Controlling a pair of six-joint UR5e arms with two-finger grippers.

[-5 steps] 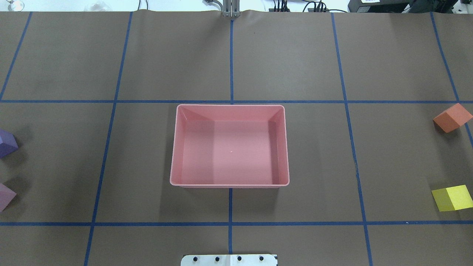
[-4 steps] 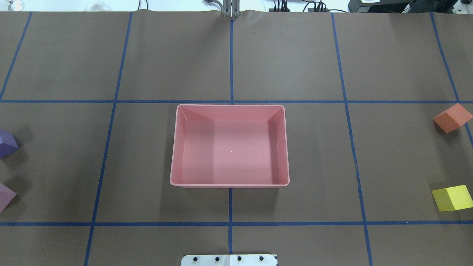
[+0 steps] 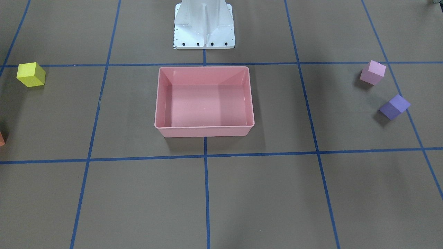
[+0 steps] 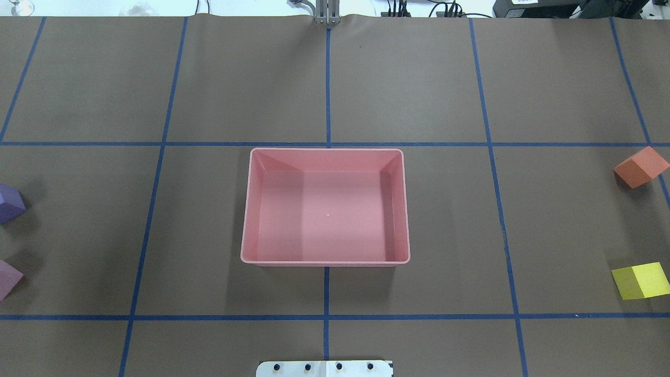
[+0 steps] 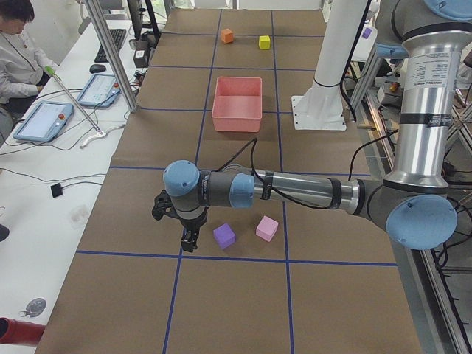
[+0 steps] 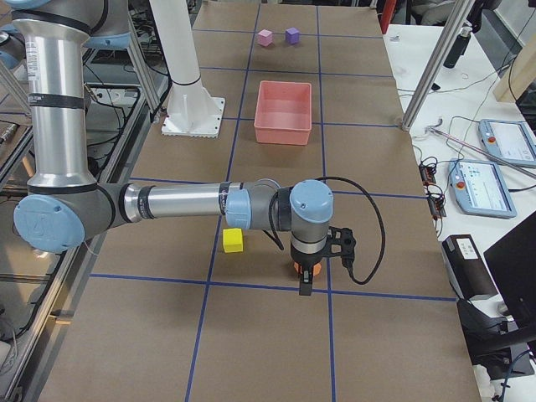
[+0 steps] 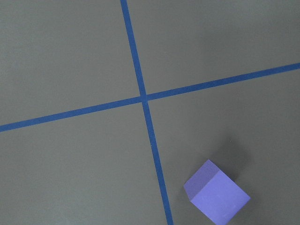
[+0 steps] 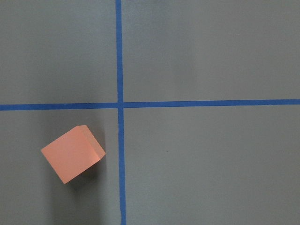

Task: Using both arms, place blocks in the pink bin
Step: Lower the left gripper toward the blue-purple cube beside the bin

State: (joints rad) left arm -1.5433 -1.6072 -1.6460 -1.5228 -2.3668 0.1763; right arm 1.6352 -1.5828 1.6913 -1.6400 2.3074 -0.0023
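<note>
The pink bin stands empty at the table's middle, also in the front view. The purple block and light pink block lie at the overhead view's left edge. The orange block and yellow block lie at its right edge. In the exterior left view my left gripper hangs just beside the purple block. In the exterior right view my right gripper hangs over the orange block. Both are open. The wrist views show purple and orange, no fingers.
The white robot base stands behind the bin. Blue tape lines cross the brown table cover. An operator sits at a side table with tablets beyond the table's far long edge. A metal post stands at the far edge.
</note>
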